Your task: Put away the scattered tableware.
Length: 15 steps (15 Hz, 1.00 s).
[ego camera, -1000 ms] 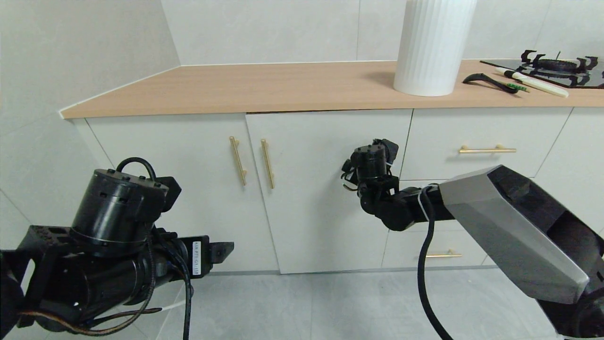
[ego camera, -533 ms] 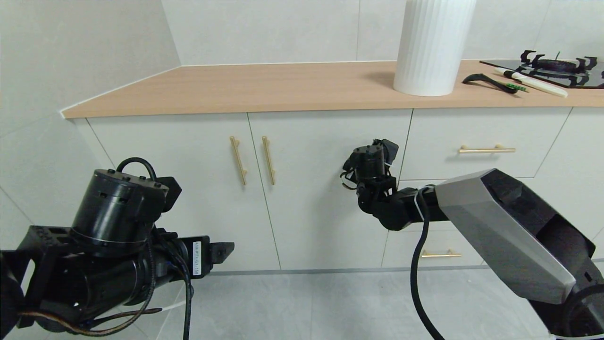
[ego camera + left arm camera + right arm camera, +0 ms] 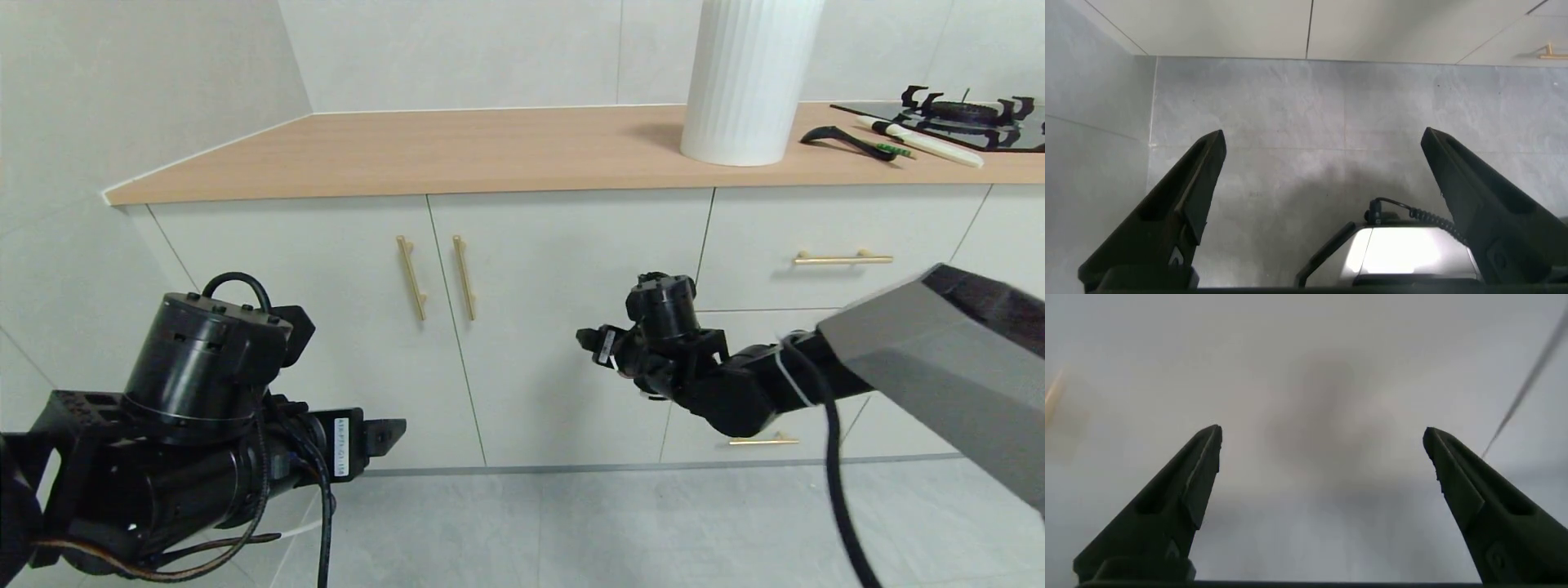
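Left gripper point(image 3: 384, 433): wide open and holding nothing. It is low on the left side, in front of the left cabinet door point(image 3: 310, 327).
Right gripper point(image 3: 589, 337): fingers spread apart and empty. It is close before the right cabinet door point(image 3: 563, 269), near the seam with the drawers.
Tableware: it lies on the wooden worktop point(image 3: 457, 151), far right, well apart from both grippers.
Count of tableware: one black curved utensil point(image 3: 845, 140), one long cream-white utensil point(image 3: 927, 144), and one small green thing point(image 3: 894, 150) between them, too small to name.
Head view also gives: one white ribbed vessel point(image 3: 747, 82) just beside the utensils, one gas hob point(image 3: 967, 114), two upright gold door handles point(image 3: 411, 278), two level gold drawer handles point(image 3: 842, 260).
Left wrist view gives: both fingers point(image 3: 1188, 204) over grey floor tiles point(image 3: 1323, 122).
Right wrist view gives: both fingers point(image 3: 1184, 498) before a pale blurred surface.
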### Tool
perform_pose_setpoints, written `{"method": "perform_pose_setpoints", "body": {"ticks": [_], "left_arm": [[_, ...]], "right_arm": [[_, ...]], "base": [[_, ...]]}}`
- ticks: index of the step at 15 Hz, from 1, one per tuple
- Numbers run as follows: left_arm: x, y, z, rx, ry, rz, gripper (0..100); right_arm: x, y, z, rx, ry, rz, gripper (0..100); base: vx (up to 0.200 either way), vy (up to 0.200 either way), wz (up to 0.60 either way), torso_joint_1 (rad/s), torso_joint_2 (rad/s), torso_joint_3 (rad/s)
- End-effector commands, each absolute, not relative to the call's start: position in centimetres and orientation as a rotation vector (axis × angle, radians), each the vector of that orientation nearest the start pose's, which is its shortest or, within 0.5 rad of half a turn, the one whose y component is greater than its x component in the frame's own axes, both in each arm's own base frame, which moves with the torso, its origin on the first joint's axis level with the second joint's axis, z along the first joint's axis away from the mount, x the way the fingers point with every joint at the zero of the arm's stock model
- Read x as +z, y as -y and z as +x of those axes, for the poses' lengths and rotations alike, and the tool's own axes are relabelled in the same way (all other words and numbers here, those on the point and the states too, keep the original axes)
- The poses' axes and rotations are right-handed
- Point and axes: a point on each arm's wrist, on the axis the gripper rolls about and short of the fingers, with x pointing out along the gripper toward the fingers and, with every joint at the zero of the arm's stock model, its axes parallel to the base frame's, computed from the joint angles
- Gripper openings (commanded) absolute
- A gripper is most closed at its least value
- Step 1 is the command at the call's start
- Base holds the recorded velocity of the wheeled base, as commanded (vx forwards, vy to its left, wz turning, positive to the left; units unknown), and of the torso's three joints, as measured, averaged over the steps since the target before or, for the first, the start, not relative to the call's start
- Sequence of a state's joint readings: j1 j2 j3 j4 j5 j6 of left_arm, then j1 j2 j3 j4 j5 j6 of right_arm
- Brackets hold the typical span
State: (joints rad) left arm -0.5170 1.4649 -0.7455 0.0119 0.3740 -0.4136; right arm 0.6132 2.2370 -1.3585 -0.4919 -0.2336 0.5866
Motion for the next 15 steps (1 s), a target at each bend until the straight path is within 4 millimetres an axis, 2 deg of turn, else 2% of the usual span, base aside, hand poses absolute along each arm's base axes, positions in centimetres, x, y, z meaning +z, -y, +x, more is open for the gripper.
{"method": "perform_pose_setpoints", "body": {"ticks": [1, 4, 6, 10, 12, 13, 15], "left_arm": [[17.2, 10.4, 20.0, 0.003, -0.673, -0.082, 100], [17.4, 10.3, 19.8, 0.000, -0.665, -0.086, 100], [18.5, 10.0, 19.2, -0.010, -0.621, -0.109, 100], [21.2, 8.9, 17.4, -0.045, -0.484, -0.139, 100], [22.8, 7.8, 16.3, -0.002, -0.353, -0.191, 100], [23.5, 6.9, 15.3, 0.014, -0.303, -0.214, 100], [24.7, 4.8, 11.8, 0.008, -0.196, -0.216, 100]], "right_arm": [[16.0, -22.7, 31.0, 0.527, -0.520, 0.444, 100], [16.7, -22.2, 30.4, 0.522, -0.490, 0.408, 100], [18.8, -20.7, 28.6, 0.472, -0.419, 0.384, 100], [22.8, -15.3, 23.2, 0.434, -0.266, 0.280, 100], [23.8, -13.0, 20.3, 0.356, -0.202, 0.288, 100], [24.3, -11.9, 18.7, 0.325, -0.164, 0.283, 100], [25.1, -8.8, 14.9, 0.266, -0.064, 0.254, 100]], "base": [[0.000, 0.000, 0.00, 0.000, 0.00, 0.000], [0.000, 0.000, 0.00, 0.000, 0.00, 0.000], [0.000, 0.000, 0.00, 0.000, 0.00, 0.000], [0.000, 0.000, 0.00, 0.000, 0.00, 0.000], [0.000, 0.000, 0.00, 0.000, 0.00, 0.000], [0.000, 0.000, 0.00, 0.000, 0.00, 0.000], [0.000, 0.000, 0.00, 0.000, 0.00, 0.000]]}}
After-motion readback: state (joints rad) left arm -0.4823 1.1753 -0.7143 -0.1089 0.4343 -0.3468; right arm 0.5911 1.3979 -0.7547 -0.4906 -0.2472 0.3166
